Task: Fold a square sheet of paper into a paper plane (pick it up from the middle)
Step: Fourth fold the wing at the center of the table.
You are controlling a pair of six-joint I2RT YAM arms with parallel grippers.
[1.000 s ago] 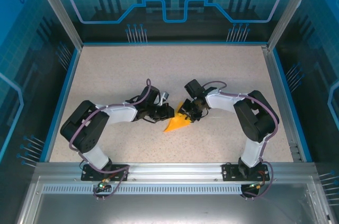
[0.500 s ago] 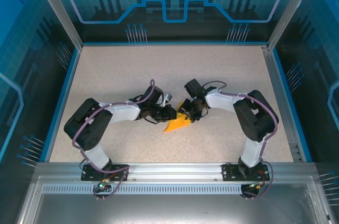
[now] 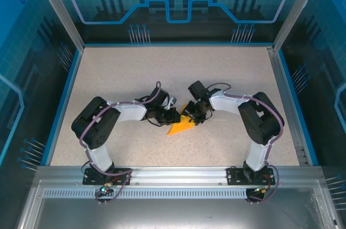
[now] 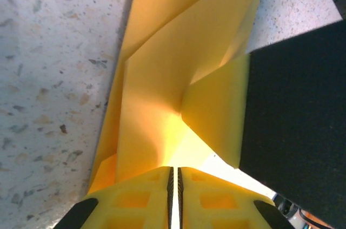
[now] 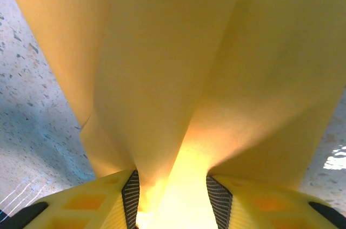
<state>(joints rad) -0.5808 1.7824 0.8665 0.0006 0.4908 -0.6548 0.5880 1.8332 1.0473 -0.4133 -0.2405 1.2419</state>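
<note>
Roughly mid-table: the paper (image 3: 181, 126) is a folded orange-yellow wedge on the speckled table (image 3: 135, 72), a little toward the near side. Its pointed end aims near-left and lies flat. Its wider far-right end is lifted where the two arms meet.

Top view:
- Both arms are bent inward from their bases.
- The left gripper (image 3: 173, 116) comes in from the left and the right gripper (image 3: 195, 114) from the right.
- The two sit just beside each other at the paper's raised end.

Left wrist view:
- The yellow fingers (image 4: 135, 202) are pressed almost together, leaving only a hairline slit.
- Creased layers of the paper (image 4: 162, 77) fan away from the tips over the table.
- A thin edge seems to be caught in the slit, though the shot is too close to be sure.

Right wrist view:
- The right gripper (image 5: 173, 204) has its jaws at a middling gap.
- The mesh pads (image 5: 130, 199) stand open on both sides of a bunched fold.
- The paper (image 5: 173, 77) rises from between them in several overlapping flaps, brightly lit there.
- The paper is not held there — its outer flaps spread left and right.
</note>
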